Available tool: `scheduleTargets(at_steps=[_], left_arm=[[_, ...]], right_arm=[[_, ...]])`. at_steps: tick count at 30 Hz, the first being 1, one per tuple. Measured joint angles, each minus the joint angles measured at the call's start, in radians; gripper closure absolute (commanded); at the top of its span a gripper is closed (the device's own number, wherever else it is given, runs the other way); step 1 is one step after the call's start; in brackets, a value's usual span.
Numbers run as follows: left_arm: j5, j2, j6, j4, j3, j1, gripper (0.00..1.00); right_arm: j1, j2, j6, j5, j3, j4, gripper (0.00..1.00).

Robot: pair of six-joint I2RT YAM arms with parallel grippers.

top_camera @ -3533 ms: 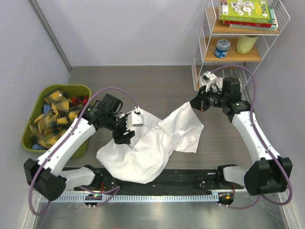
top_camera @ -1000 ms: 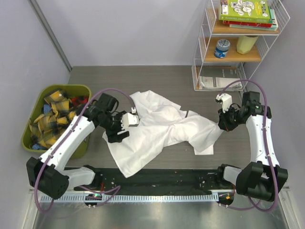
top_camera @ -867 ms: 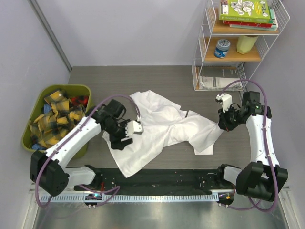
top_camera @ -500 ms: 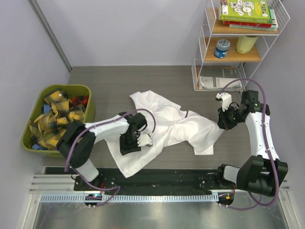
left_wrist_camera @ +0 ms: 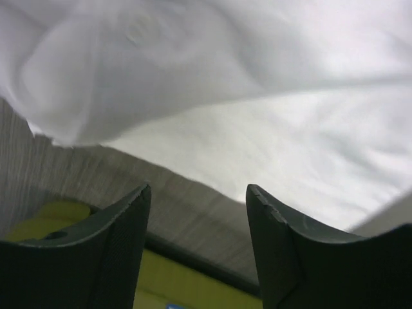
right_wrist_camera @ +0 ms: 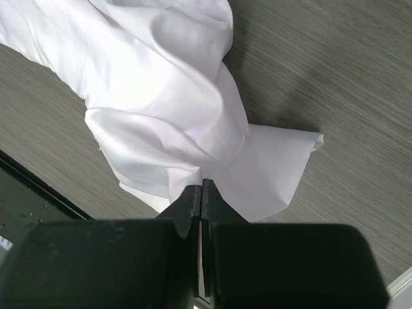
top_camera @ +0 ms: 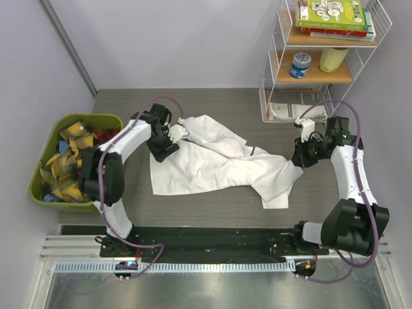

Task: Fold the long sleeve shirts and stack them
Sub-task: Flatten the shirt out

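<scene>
- Fabric in play: one white long sleeve shirt lies crumpled and part spread across the middle of the grey table, running from left of centre out to the right.
- The left gripper sits at the shirt's upper left corner. In the wrist view its fingers stand wide apart with nothing between them. The shirt lies just beyond their tips, over bare table.
- The right gripper is at the shirt's far right end. Its wrist view shows the fingers pressed together, with the shirt gathering in creases into their tips.
- A green bin left of the table holds yellow-and-black plaid cloths.
- A white wire shelf stands at the far right corner.
</scene>
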Motion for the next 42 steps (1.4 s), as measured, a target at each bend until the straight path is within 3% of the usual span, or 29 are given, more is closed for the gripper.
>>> scheduleTargets(at_steps=[7,9,19,28,32,33,36,42], left_arm=[[0.183,-0.466,0.095,-0.164,-0.230,-0.037,0.39],[0.187,-0.517,0.104,-0.184,-0.298,-0.058,0.39],[0.122,-0.455,0.077,-0.102,-0.496,-0.218,0.48],[0.015,-0.338,0.076,0.073,-0.560,-0.238,0.49],[-0.010,-0.331,0.094,0.092,-0.581,-0.240,0.61],[-0.013,-0.331,0.096,0.095,-0.583,-0.241,0.77],[-0.032,-0.334,0.101,0.109,-0.588,-0.243,0.99],[0.016,-0.361,0.068,0.077,-0.553,-0.200,1.00]], right_arm=[[0.000,-0.011,0.039,-0.026,0.018,0.018,0.99],[0.000,-0.021,0.043,-0.029,0.018,0.019,0.99],[0.000,-0.032,0.054,-0.031,0.018,0.018,0.99],[0.000,-0.036,0.056,-0.031,0.018,0.014,0.99],[0.000,-0.036,0.056,-0.031,0.018,0.014,0.99],[0.000,-0.036,0.056,-0.031,0.018,0.014,0.99],[0.000,-0.036,0.057,-0.032,0.018,0.014,0.99],[0.000,-0.036,0.077,-0.048,0.037,0.007,0.99]])
